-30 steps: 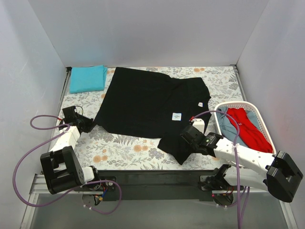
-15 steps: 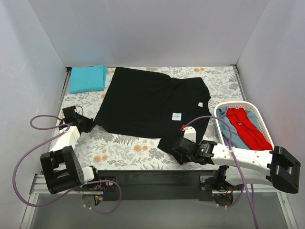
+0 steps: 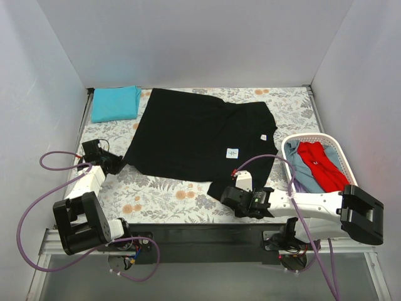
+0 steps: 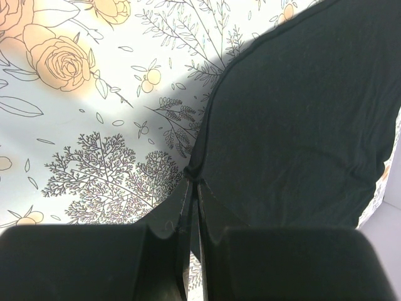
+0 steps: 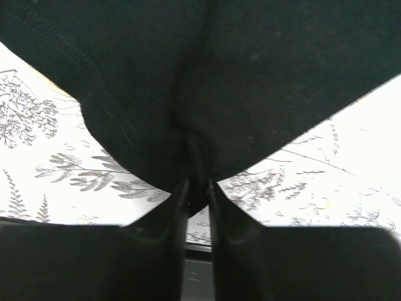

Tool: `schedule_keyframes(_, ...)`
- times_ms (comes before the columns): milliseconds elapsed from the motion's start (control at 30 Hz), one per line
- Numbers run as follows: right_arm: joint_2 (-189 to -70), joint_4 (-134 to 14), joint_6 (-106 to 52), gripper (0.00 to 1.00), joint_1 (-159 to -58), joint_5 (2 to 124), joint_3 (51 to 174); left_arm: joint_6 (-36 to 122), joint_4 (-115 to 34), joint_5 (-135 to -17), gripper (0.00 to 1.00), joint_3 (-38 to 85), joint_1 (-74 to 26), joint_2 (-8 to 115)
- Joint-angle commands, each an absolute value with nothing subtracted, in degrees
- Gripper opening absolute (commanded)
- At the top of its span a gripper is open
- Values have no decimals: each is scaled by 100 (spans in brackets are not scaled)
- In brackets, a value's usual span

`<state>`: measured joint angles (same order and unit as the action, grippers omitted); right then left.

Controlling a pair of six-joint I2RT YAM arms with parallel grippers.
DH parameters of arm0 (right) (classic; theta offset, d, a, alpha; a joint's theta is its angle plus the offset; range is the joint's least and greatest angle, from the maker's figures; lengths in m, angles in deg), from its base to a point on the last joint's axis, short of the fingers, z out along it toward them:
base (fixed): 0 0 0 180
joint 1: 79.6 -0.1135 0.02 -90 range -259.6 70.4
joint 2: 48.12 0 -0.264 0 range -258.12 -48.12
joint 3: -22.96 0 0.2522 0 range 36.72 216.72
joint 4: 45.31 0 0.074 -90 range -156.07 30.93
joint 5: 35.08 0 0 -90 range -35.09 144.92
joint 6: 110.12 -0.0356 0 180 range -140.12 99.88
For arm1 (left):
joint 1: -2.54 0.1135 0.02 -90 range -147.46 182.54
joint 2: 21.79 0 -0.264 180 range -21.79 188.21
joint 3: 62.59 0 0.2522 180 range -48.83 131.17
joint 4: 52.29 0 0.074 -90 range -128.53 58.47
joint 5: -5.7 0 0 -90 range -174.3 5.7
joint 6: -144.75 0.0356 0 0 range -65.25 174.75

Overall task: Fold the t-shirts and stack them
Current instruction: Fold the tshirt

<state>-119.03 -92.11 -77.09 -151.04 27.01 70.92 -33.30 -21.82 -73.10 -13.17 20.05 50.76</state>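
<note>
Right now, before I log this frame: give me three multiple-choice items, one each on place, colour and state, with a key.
1. Where is the teal t-shirt?
A. Far-left corner of the table
B. Inside the basket
C. Under the right arm

2. What colour is the top t-shirt in the laundry basket?
A. Black
B. Red
C. Yellow

3. The left arm's fingers are:
A. Open above bare table
B. Shut on the teal t-shirt
C. Shut on the edge of the black t-shirt

Key:
1. A. The top view shows it folded in the far-left corner, apart from everything else.
2. B. Red cloth lies over a light-blue one in the basket.
3. C. The left wrist view shows the fingers closed together with the black hem pinched between them.
</note>
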Motion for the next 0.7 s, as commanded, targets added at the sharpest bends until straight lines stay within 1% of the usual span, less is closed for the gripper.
schedule_keyframes(0, -11370, -9344, -7918, 15, -15132, 2530, 6916, -3244, -2183, -7314, 0, -1332, 2038, 4975)
schedule_keyframes(33, -11168, -9457, -7944, 8, -15140, 2512, 6924, -3226, -2183, -7305, 0, -1332, 2038, 4967)
schedule_keyframes(100, -10826, -9790, -7997, 1, -15140, 2512, 6977, -3218, -2174, -7305, 0, -1332, 2038, 4949)
schedule_keyframes(233, -10113, -10501, -8163, 1, -15350, 2504, 7257, -3182, -2025, -7541, 0, -1429, 2029, 4791)
schedule_keyframes(367, -10147, -11468, -8602, 1, -16070, 2197, 7907, -3147, -1683, -7911, 0, -1429, 2029, 4563)
schedule_keyframes(433, -10182, -11821, -8752, 1, -16255, 2064, 8145, -3138, -1551, -8069, 0, -1412, 2029, 4475)
schedule_keyframes(567, -10383, -11945, -8604, 1, -16230, 1766, 8295, -3094, -1576, -8070, 0, -1298, 2029, 4553)
schedule_keyframes(667, -10586, -11946, -8157, 1, -15845, 1668, 8444, -3112, -1646, -8017, 0, -999, 1959, 4799)
